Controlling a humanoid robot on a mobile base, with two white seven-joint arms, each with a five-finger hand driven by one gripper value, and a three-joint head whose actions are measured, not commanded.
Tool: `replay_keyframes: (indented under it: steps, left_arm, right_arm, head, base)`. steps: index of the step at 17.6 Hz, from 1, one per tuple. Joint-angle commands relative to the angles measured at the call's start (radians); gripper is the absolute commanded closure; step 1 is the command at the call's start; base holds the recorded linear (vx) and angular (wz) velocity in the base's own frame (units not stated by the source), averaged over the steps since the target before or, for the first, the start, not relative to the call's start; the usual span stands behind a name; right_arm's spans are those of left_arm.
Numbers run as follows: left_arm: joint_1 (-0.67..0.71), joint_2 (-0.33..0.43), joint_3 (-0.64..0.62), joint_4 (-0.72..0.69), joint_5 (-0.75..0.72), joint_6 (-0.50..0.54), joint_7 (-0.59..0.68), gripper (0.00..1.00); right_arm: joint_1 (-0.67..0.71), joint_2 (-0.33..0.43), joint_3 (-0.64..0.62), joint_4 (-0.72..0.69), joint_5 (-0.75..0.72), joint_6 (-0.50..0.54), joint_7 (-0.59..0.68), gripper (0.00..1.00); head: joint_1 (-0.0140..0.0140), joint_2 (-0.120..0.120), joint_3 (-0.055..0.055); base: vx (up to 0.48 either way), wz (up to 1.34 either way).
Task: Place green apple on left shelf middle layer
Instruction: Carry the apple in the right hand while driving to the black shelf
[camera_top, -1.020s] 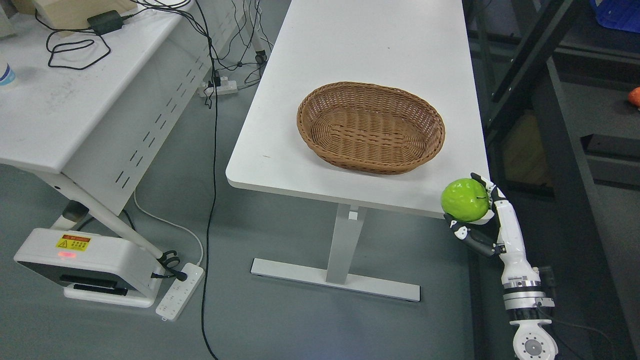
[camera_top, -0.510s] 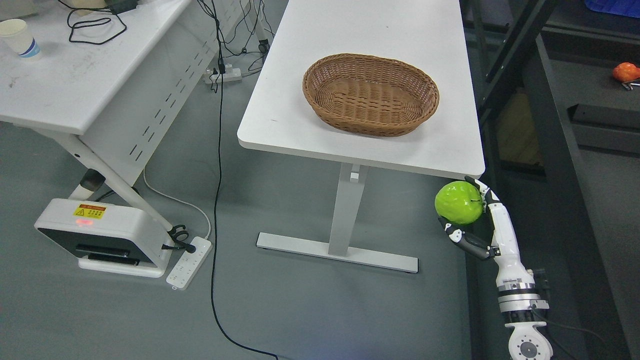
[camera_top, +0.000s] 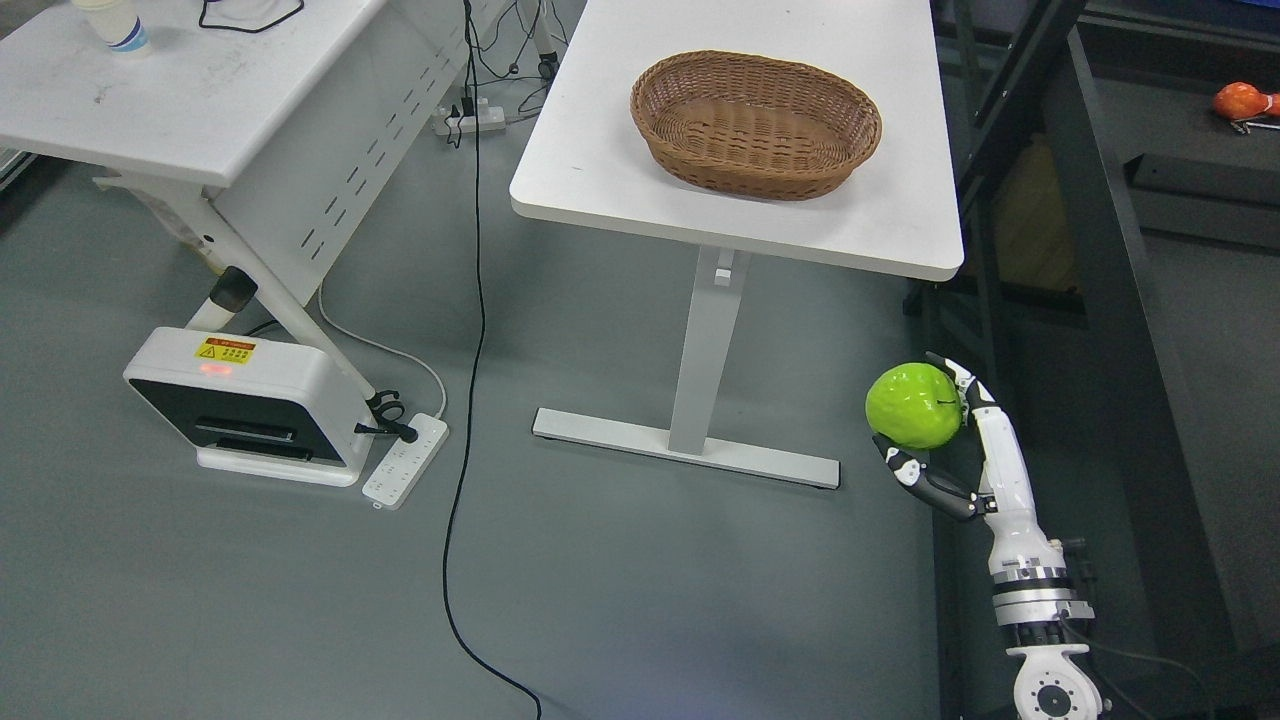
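Above the grey floor, below the white table's (camera_top: 880, 240) near corner, the green apple (camera_top: 913, 405) is gripped by the right hand (camera_top: 950, 450) — round, stem turned rightward toward the fingers

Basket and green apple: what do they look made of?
The basket looks like woven wicker or rattan, matte brown, with visible braided strands and rim. The green apple, held in the right robot hand, looks glossy and very evenly coloured, with bright highlights; possibly plastic, though a real waxy apple cannot be ruled out.
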Motion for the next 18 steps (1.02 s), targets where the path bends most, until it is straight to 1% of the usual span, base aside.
replay_keyframes:
  steps: [1, 8, 18]
  left_arm:
    - [0.0, 0.017, 0.0, 0.0, -0.001, 0.001, 0.0, 0.0]
    - [0.0, 0.017, 0.0, 0.0, 0.0, -0.001, 0.0, 0.0]
    - [0.0, 0.017, 0.0, 0.0, 0.0, -0.001, 0.0, 0.0]
  right_arm:
    - [0.001, 0.002, 0.002, 0.0, 0.0, -0.005, 0.0, 1.0]
    - [0.001, 0.002, 0.004, 0.0, 0.0, -0.005, 0.0, 1.0]
    - [-0.001, 0.002, 0.004, 0.001, 0.0, -0.005, 0.0, 1.0]
  head:
    - [0.0, 0.0, 0.0]
    - [0.0, 0.0, 0.0]
    - [0.0, 0.0, 0.0]
  base:
    - [-0.262, 0.03]
    - [-0.228, -0.07]
    - [-0.156, -0.33]
